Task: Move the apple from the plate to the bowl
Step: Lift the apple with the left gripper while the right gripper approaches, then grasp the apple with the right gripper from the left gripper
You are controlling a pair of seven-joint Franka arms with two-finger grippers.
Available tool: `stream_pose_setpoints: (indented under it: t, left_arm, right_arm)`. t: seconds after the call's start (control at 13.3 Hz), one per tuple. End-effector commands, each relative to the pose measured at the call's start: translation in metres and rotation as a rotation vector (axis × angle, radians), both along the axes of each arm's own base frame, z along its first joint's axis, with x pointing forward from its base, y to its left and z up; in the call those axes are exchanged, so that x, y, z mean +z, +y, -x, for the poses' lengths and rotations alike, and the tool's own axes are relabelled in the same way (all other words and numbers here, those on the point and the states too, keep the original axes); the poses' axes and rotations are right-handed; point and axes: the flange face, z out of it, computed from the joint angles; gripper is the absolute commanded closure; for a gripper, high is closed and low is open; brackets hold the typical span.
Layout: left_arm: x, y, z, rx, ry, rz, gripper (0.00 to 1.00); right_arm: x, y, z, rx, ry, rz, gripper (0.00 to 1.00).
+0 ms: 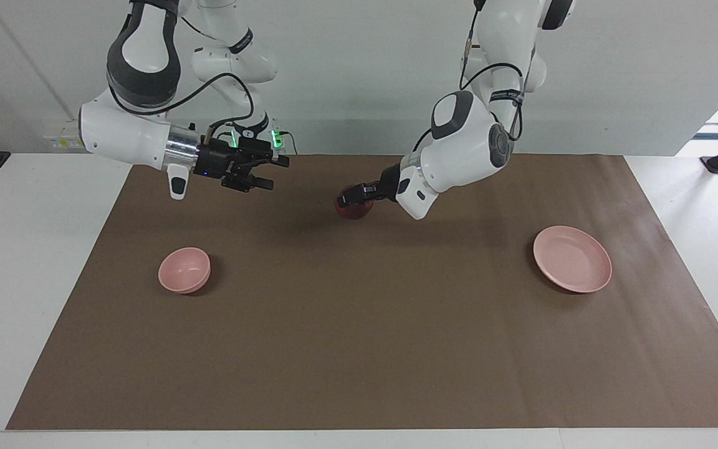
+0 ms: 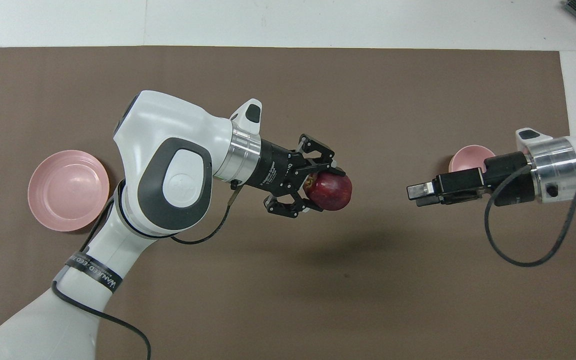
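Presently the left end effector (image 2: 324, 186) is clamped on the apple (image 2: 329, 191), fingertips pressed to its sides with the outer links splayed. It holds the fruit in the air over the middle of the brown mat (image 1: 359, 349), well apart from the plate (image 1: 572, 259) at the left arm's end of the counter (image 1: 28, 262). The left arm reaches in nearly level, wrist pointing toward the right arm.

The right end effector (image 1: 268, 172) is empty and its jaws appear parted, though the gap is hard to judge from either view. It hangs above the mat near the bowl, forearm almost level, fingers pointing toward the apple. The bowl (image 1: 184, 269) sits on the mat, empty.
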Motion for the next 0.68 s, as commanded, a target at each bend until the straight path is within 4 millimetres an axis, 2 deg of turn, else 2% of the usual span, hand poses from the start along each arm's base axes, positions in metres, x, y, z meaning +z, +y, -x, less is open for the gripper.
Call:
stream_pose_setpoints:
  t: [0.0,0.23,0.6]
  left_arm:
    - [0.012,-0.006,-0.005,0.118,0.200,0.069,1.00]
    - [0.017,-0.032,0.011,0.111,0.220,0.117,1.00]
    - [0.028,-0.083,0.044,0.184,0.219,0.187,1.00]
  right_arm:
    - [0.001,-0.002,0.002,0.007,-0.028,-0.047,0.00]
    - [0.004,0.007,0.001,-0.007,-0.019,-0.073,0.00]
    - [0.006,0.009,0.000,-0.039,0.023,-0.095,0.00]
